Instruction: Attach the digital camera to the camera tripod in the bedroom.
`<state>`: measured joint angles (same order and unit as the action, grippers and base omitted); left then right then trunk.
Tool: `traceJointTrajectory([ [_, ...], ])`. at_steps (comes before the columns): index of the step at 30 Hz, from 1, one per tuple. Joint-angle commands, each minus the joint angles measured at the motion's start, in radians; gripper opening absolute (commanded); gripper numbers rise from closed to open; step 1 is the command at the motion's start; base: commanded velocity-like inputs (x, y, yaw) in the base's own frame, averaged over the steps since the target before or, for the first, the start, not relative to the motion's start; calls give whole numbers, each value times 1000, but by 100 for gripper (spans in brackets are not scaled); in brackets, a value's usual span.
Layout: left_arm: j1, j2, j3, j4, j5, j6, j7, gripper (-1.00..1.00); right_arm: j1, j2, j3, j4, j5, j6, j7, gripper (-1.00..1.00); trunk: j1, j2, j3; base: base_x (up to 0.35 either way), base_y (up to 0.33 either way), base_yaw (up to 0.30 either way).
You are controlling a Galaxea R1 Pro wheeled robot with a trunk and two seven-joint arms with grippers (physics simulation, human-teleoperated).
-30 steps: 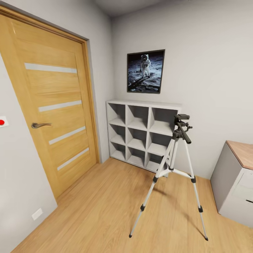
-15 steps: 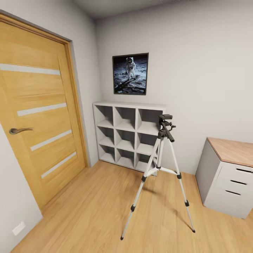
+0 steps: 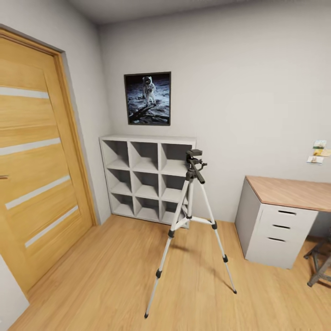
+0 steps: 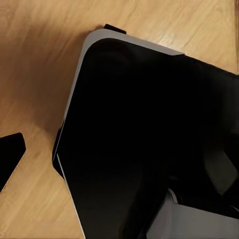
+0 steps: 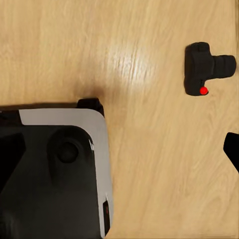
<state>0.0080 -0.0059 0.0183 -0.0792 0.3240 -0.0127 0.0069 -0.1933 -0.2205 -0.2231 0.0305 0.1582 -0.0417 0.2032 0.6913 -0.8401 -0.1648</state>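
Observation:
The camera tripod (image 3: 192,216) stands on the wood-plank floor in the head view, in front of the white cube shelf (image 3: 147,139). Its three silver-grey legs are spread and its black head (image 3: 195,162) carries nothing. In the right wrist view the digital camera (image 5: 205,74) lies on the floor, small and black with a red dot, apart from my base (image 5: 55,169). A black fingertip (image 5: 232,149) of my right gripper shows at that picture's edge, with nothing held. A black fingertip (image 4: 10,158) of my left gripper hangs over the floor beside my base (image 4: 149,139).
A wooden door (image 3: 32,184) fills the left wall. A framed astronaut picture (image 3: 148,98) hangs above the shelf. At the right stands a desk (image 3: 285,193) with white drawers, with dark chair legs (image 3: 319,266) beside it. Open floor lies around the tripod.
The head view has swung to the right: the door slid toward the left edge and the desk and chair legs came into view. The tripod itself stands as before.

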Motion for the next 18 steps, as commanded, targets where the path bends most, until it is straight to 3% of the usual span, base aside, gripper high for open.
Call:
traceJointTrajectory([
  [1, 1, -1, 1, -4, 4, -1, 1, 100, -2, -1, -9, 3, 10, -5, 2, 100, 0, -1, -1, 0, 0, -288],
  [6, 1, -4, 0, -105, -1, 10, 3, 100, -2, 1, -10, 2, 8, 5, 3, 100, 0, -1, 0, 0, 0, -291],
  [10, 1, -6, -2, -249, -4, 38, 4, 100, -2, 4, -13, -1, 5, 43, 7, 100, 0, -1, 0, 0, 0, -293],
  [12, 1, -5, -3, -344, -5, 83, 5, 100, -3, 17, -15, -9, 4, 84, 6, 100, 0, -1, 0, 0, 0, -293],
  [13, -1, -4, -4, -455, -5, 161, 5, 100, -4, 49, -17, -14, -8, 120, 4, 100, 0, -1, 0, 0, 0, -294],
  [15, -1, -3, -4, -519, -5, 217, 4, 100, -4, 68, -17, -16, -28, 129, 3, 100, 0, -1, 0, 0, 0, -294],
  [18, -2, -1, -4, -559, -4, 256, 4, 100, -4, 75, -16, -17, -59, 124, 2, 100, 0, -1, 0, 0, 0, -294],
])
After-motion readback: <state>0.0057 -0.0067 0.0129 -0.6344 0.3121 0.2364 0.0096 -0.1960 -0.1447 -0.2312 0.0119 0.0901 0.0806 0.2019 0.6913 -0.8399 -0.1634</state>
